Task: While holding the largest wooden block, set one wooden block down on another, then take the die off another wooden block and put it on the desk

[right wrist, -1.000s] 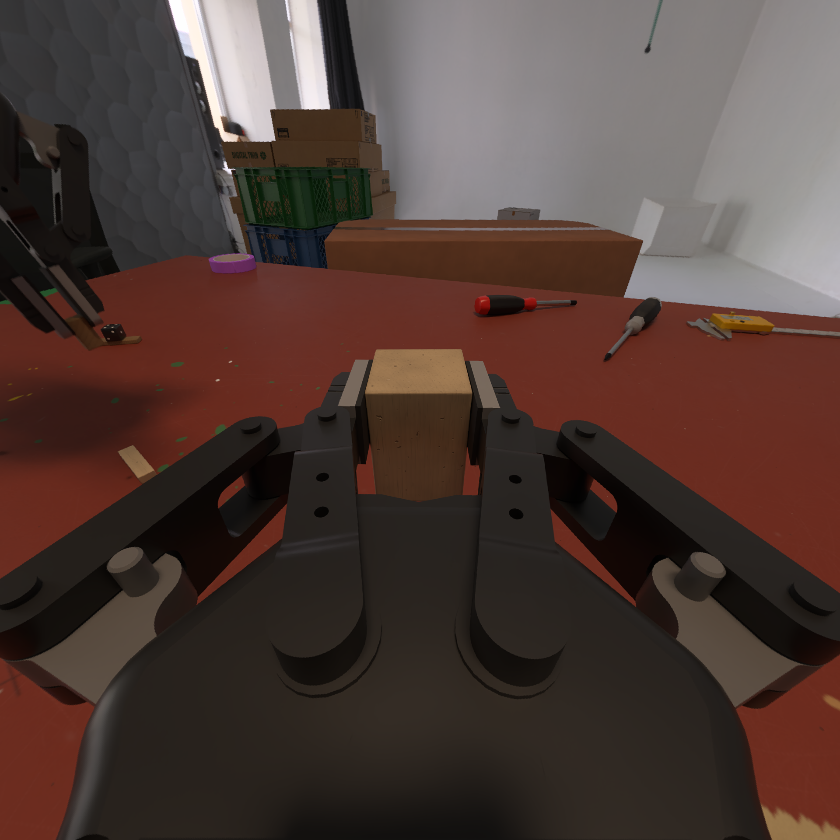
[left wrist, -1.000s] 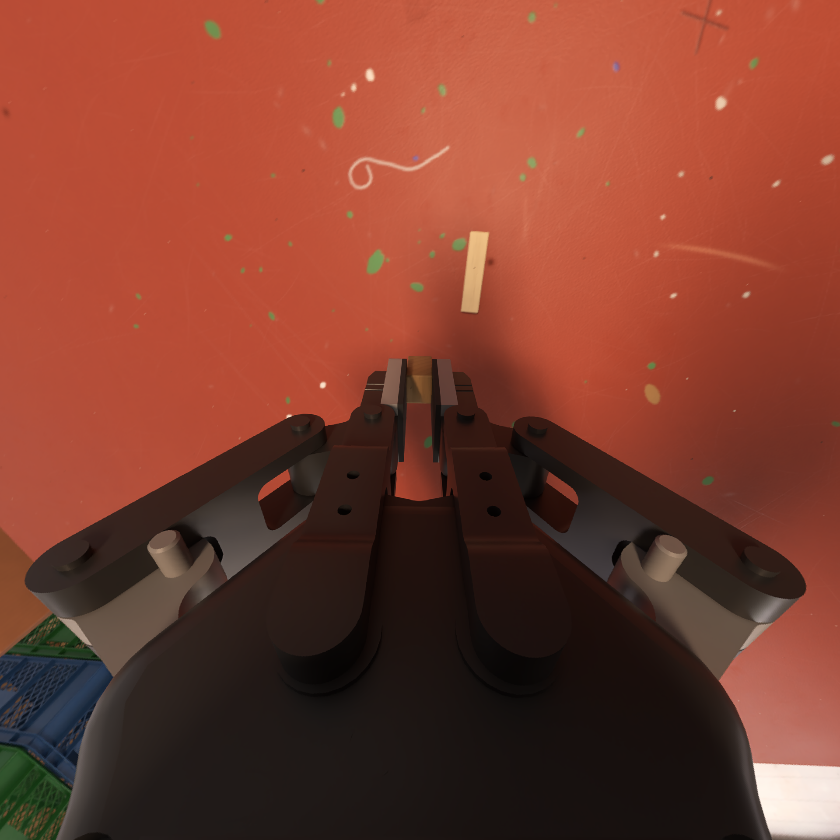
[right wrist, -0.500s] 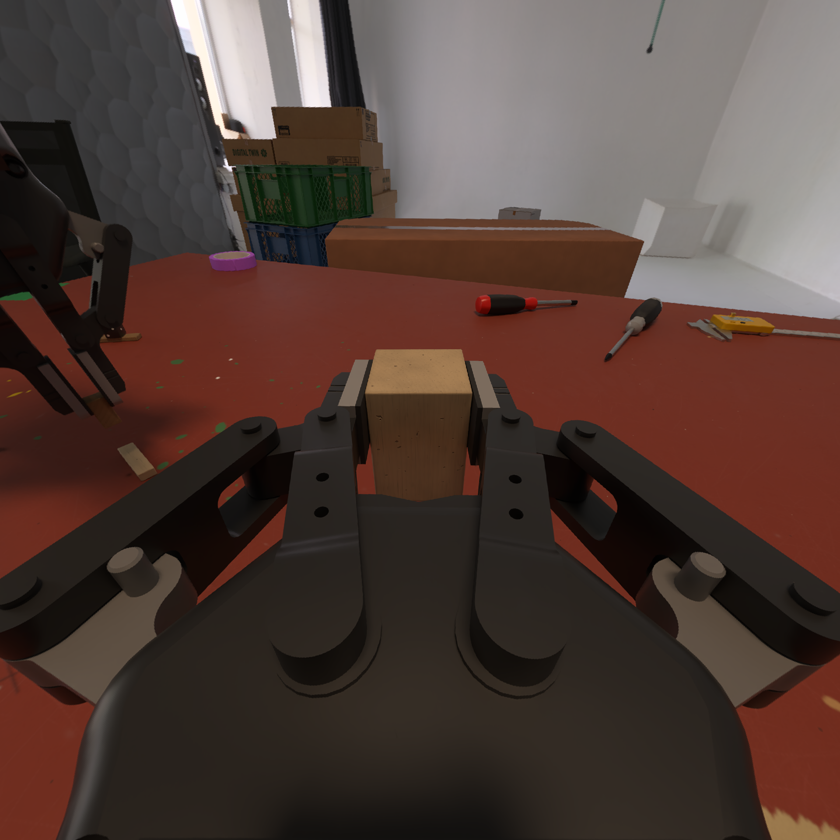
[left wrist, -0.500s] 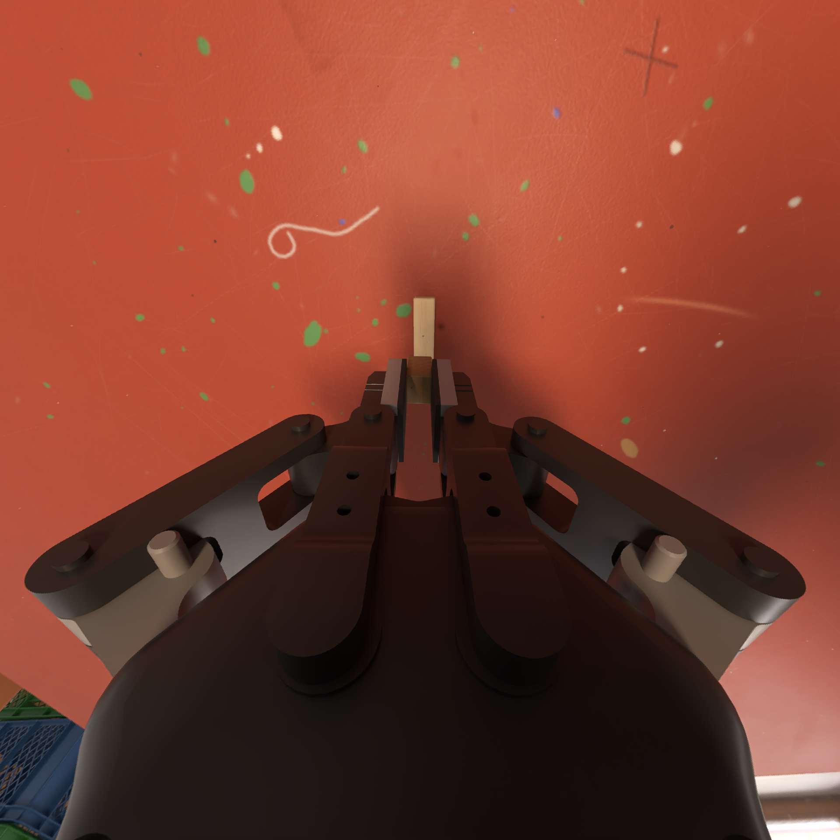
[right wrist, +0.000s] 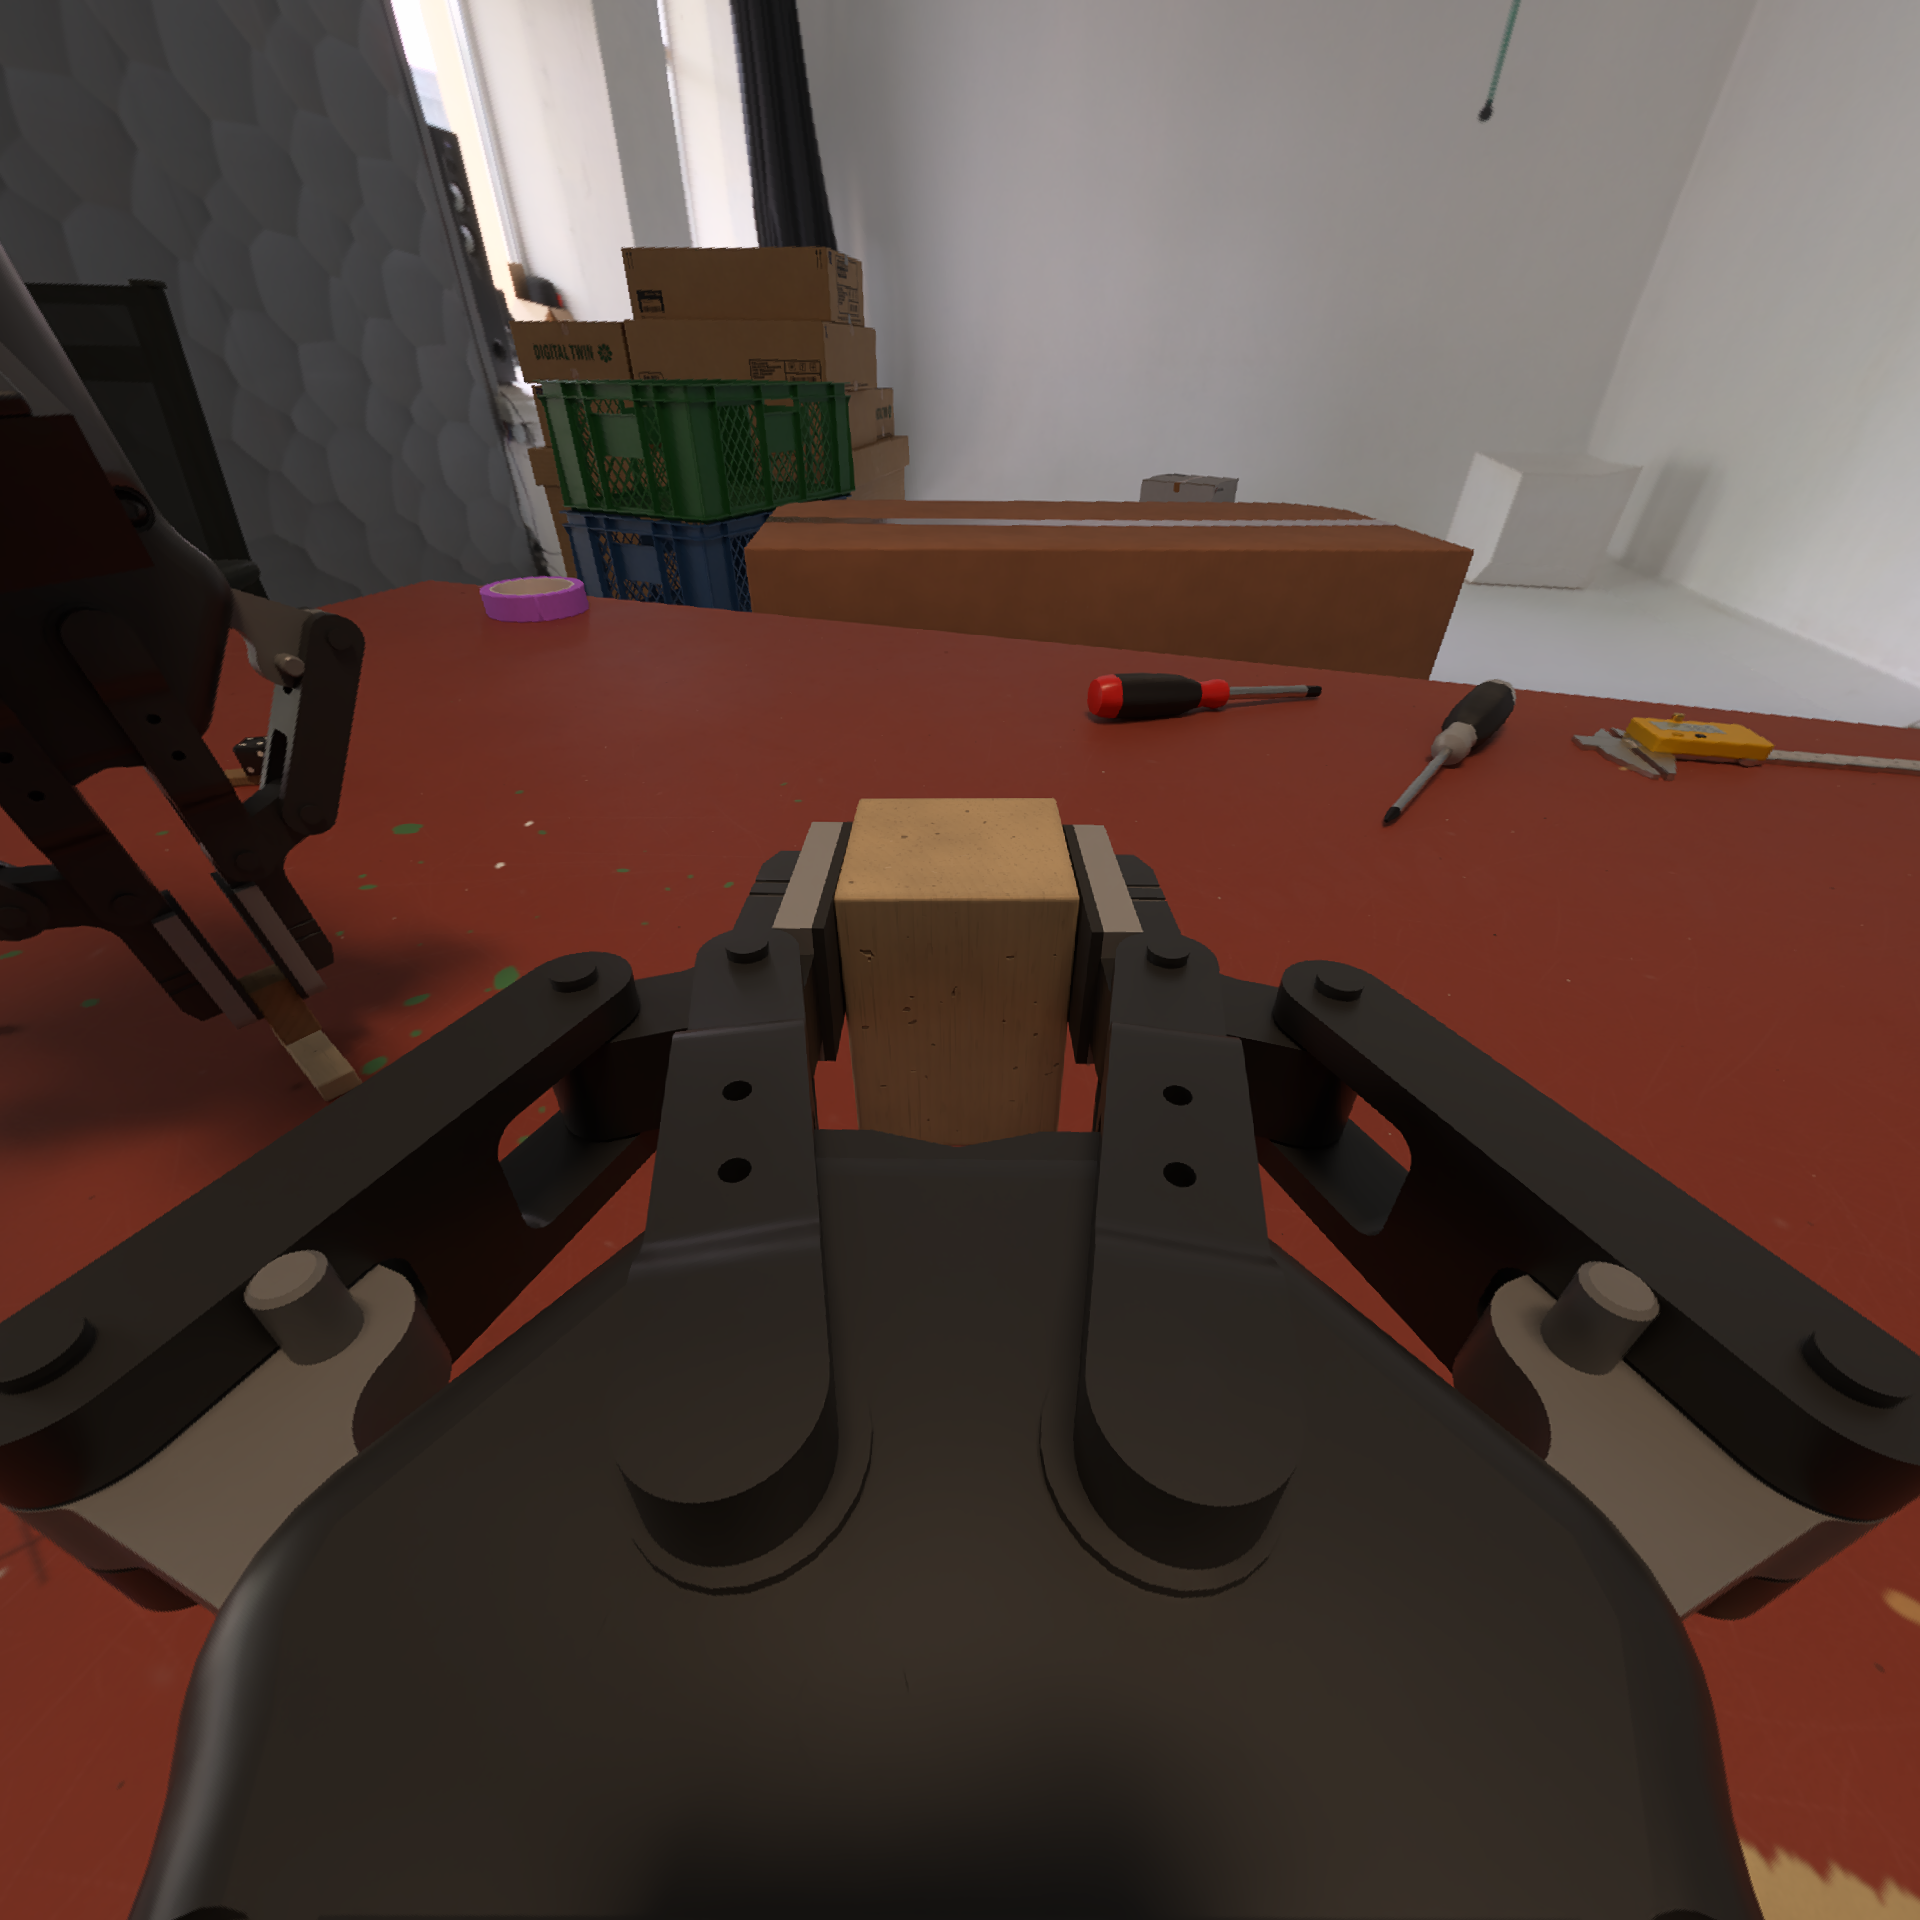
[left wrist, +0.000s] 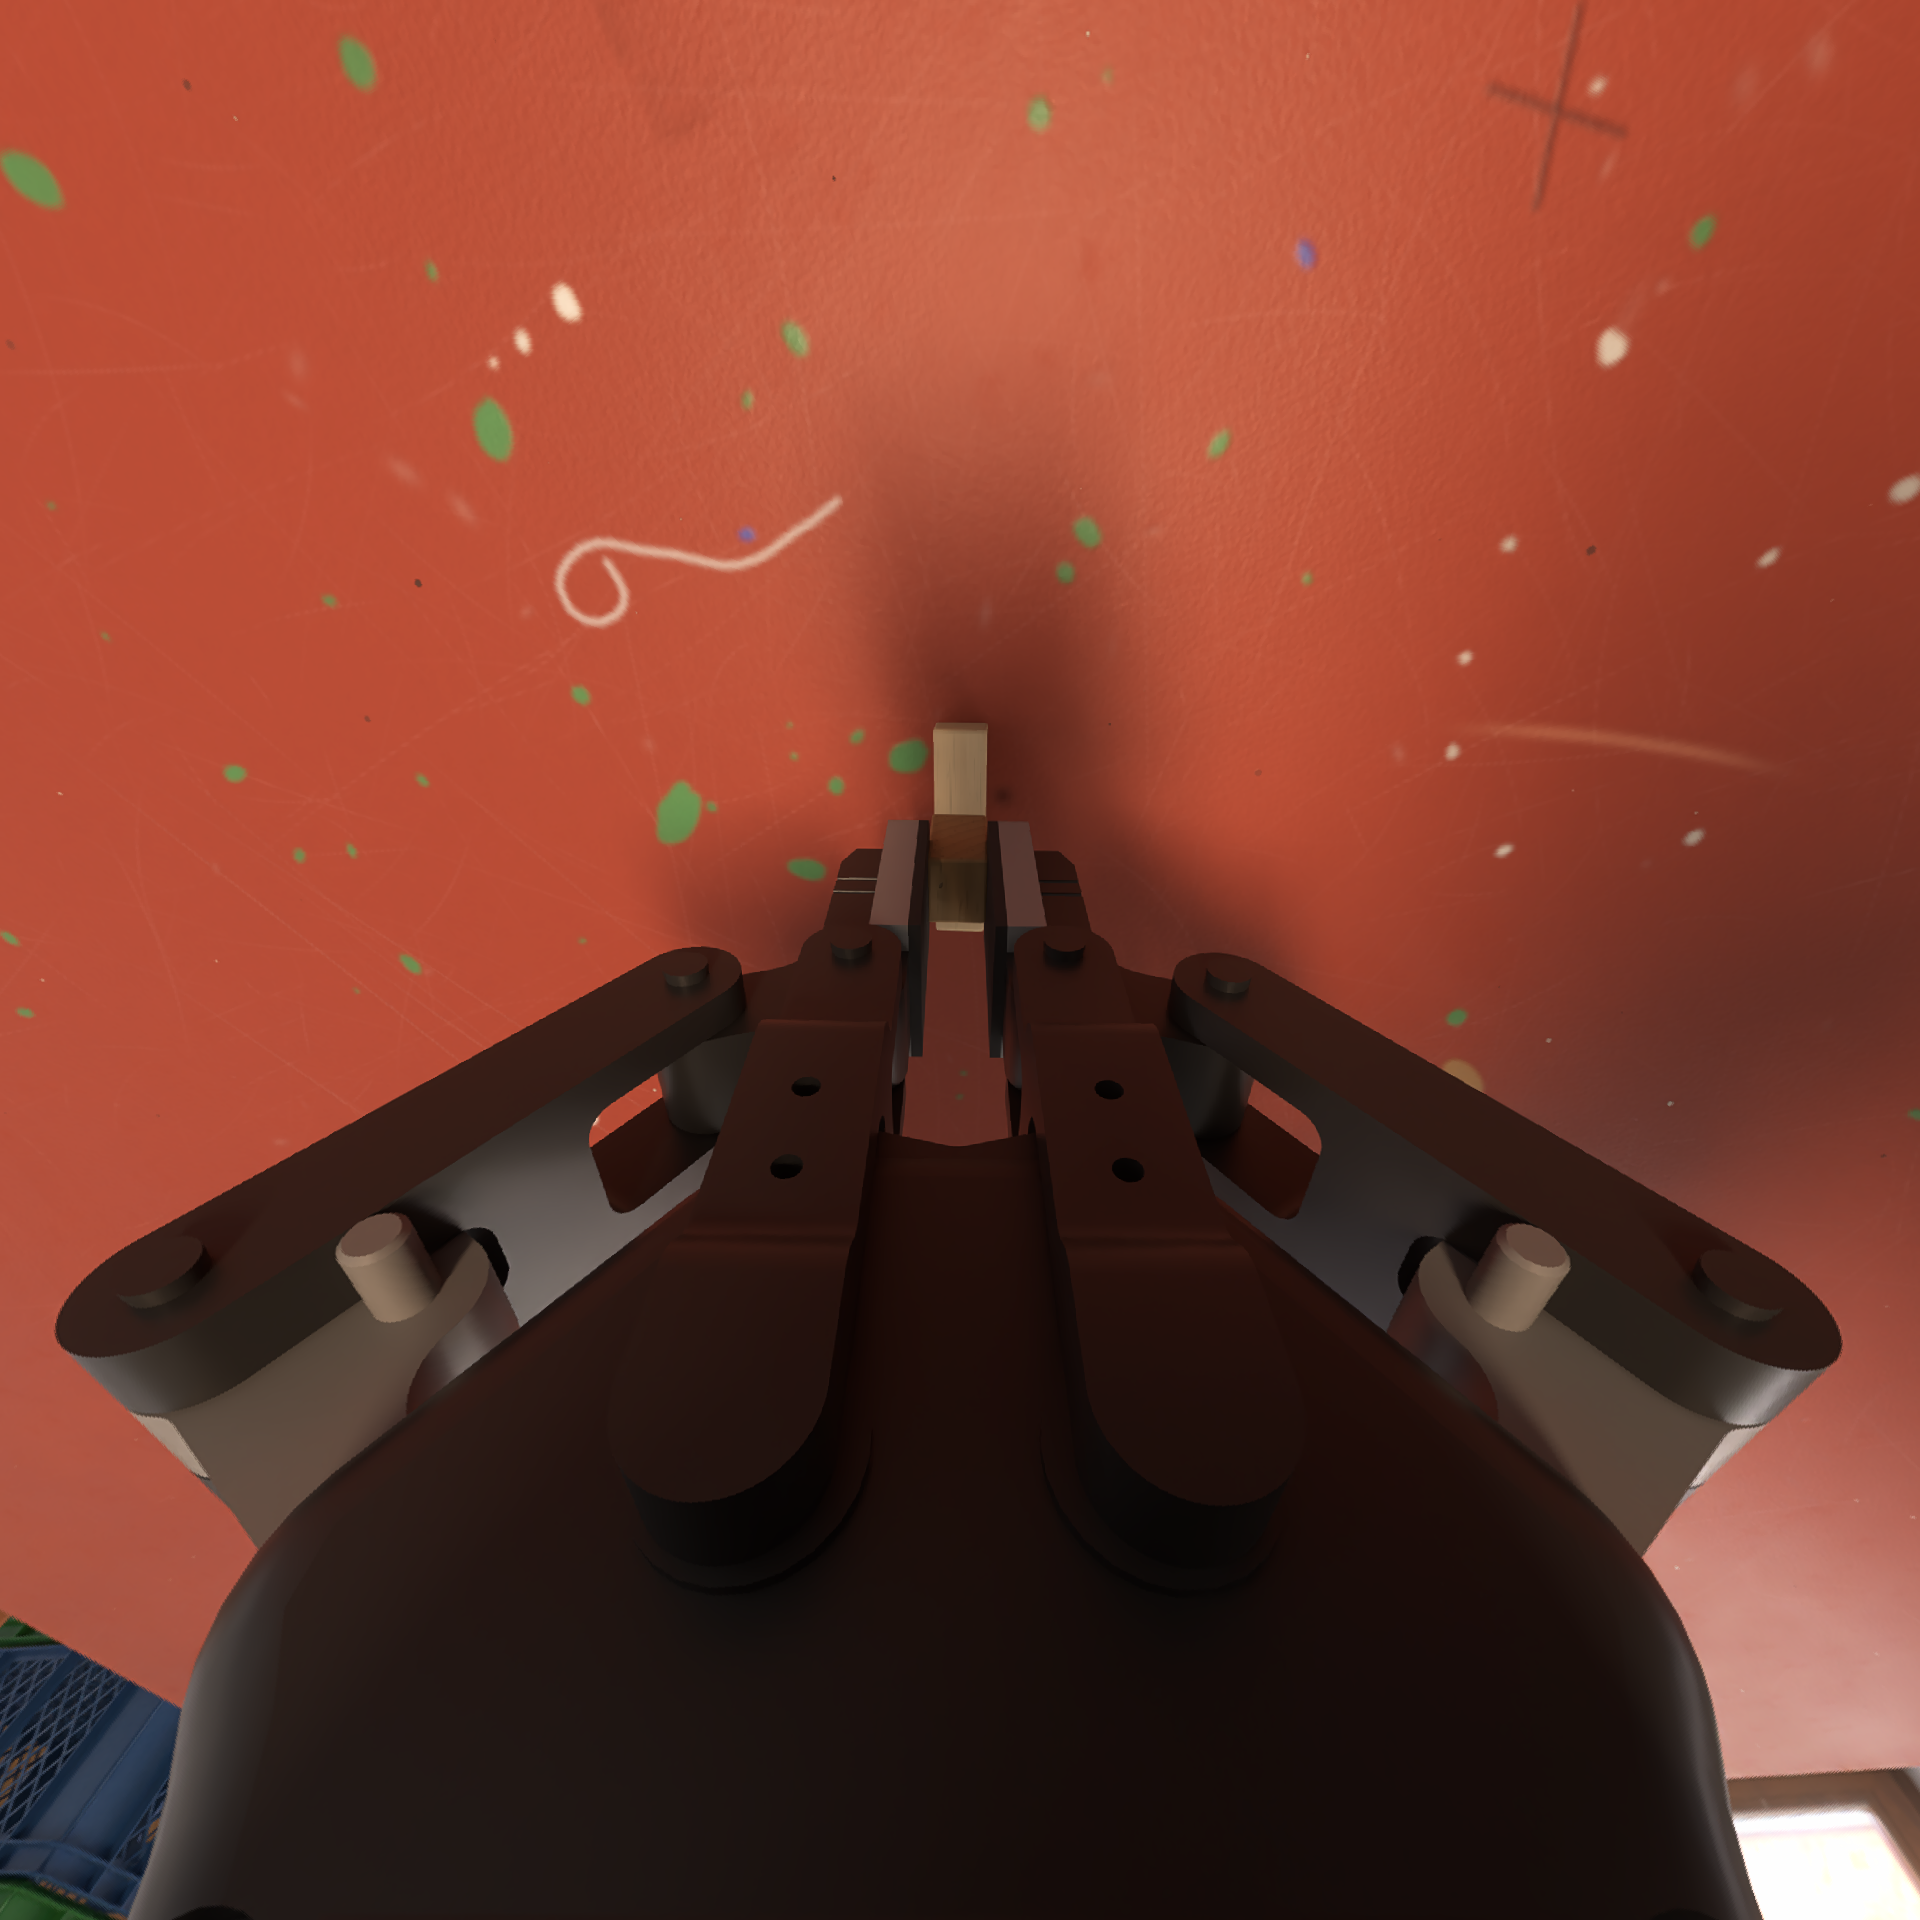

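Right gripper [right wrist: 954, 899] clamped on the largest wooden block [right wrist: 954, 997], pale, square-ended, pitted grain, left gripper [left wrist: 958, 873] pinching a small wooden block [left wrist: 957, 883] over a thin flat wooden strip [left wrist: 958, 767] on the speckled red desk [left wrist: 1351, 468], dark die [right wrist: 247, 750] beyond.

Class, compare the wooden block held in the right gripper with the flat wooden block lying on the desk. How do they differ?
The block in the right gripper is thick and square-ended; the flat block is thin. The first is clamped off the desk; the second lies on it. Both are pale wood.
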`<action>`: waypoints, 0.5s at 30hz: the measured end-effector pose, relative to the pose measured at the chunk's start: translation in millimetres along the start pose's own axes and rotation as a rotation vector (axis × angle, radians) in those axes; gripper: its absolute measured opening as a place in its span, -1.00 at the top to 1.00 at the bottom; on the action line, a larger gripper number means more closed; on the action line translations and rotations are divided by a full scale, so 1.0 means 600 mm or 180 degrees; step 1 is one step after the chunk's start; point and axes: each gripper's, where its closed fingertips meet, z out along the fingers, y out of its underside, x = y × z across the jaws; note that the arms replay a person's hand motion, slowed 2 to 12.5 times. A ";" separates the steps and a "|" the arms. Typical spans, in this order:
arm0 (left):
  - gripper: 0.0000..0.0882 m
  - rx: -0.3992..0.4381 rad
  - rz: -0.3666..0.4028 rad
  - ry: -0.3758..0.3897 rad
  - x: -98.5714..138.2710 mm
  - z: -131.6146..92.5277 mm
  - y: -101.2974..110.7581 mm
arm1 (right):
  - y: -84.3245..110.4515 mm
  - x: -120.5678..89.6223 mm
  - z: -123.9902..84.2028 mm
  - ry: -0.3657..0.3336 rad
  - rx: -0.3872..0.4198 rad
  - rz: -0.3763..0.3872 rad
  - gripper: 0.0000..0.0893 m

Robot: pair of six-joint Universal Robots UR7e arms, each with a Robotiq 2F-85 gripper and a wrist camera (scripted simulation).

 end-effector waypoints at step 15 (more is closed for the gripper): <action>0.78 -0.0046 -0.0021 0.0045 0.000 0.013 0.002 | 0.000 0.001 0.000 0.0001 0.0006 0.0008 0.24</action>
